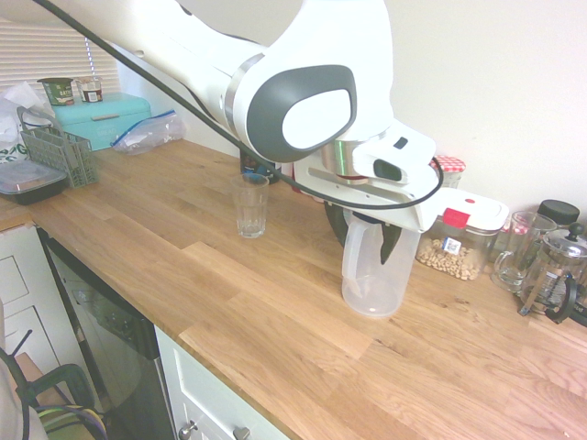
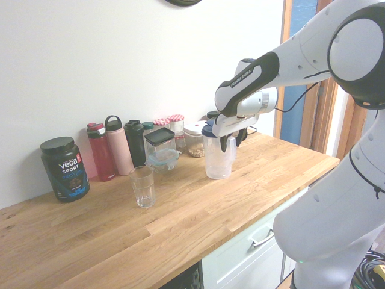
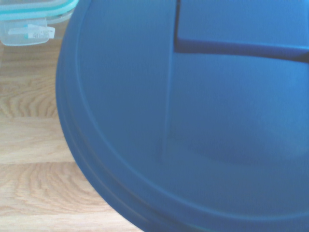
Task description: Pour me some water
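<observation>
Kitchen, wooden countertop (image 1: pixel 275 302) along a white wall.

Item 1: jug (image 1: pixel 376 270), clear plastic with a blue lid (image 3: pixel 193 121). Stands upright, right of centre in the first exterior view, centre in the second. Long axis vertical; handle on the side facing the first exterior camera. The contents cannot be made out.

Item 2: glass (image 1: pixel 249 205), clear and apparently empty. Stands upright, well apart from the jug: to its left in both exterior views, lower left in the second.

Item 3: hand (image 2: pixel 230 143), on the white arm. Sits at the top of the jug, pointing steeply down. In the second exterior view the dark fingers (image 2: pixel 224 144) hang at the jug's rim on the handle side. Jaws mostly open and closing; they do not yet pinch the handle. The wrist view is nearly filled by the blue lid, so the jug lies directly under the hand.

Key relation: jug straight below the hand, so the coming move is likely a close on the handle and a lift, then a carry leftward to the glass.

Background: bottles (image 2: pixel 117 147), a protein tub (image 2: pixel 65 168) and jars stand by the wall.
</observation>
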Available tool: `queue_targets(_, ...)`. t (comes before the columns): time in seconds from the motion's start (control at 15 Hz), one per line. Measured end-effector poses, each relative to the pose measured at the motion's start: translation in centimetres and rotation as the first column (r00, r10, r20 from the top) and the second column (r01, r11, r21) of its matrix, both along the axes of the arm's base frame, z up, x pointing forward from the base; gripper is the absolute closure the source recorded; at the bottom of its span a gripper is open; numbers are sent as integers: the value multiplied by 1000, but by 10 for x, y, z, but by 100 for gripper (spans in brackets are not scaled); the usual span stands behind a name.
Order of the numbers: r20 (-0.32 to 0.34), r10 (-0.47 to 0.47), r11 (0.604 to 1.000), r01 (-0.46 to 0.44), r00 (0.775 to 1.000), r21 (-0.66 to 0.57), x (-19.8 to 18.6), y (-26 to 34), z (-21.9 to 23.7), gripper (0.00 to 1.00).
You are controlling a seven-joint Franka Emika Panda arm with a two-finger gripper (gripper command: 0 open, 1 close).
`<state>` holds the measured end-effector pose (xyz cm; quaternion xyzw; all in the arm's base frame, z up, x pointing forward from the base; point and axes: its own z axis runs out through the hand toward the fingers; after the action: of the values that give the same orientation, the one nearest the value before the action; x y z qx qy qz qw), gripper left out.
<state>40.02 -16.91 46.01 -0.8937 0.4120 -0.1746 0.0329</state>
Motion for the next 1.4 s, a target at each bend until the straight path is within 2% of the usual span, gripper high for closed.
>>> queue_targets(1.07, -18, -12, 999, 12, 1000, 30, 4, -1, -3, 100)
queue_targets(1.27, -46, 17, 1000, -16, 999, 20, -3, 2, 28, 100)
queue_targets(1.4, -51, 103, 994, -104, 993, -19, -20, 17, 70, 100)
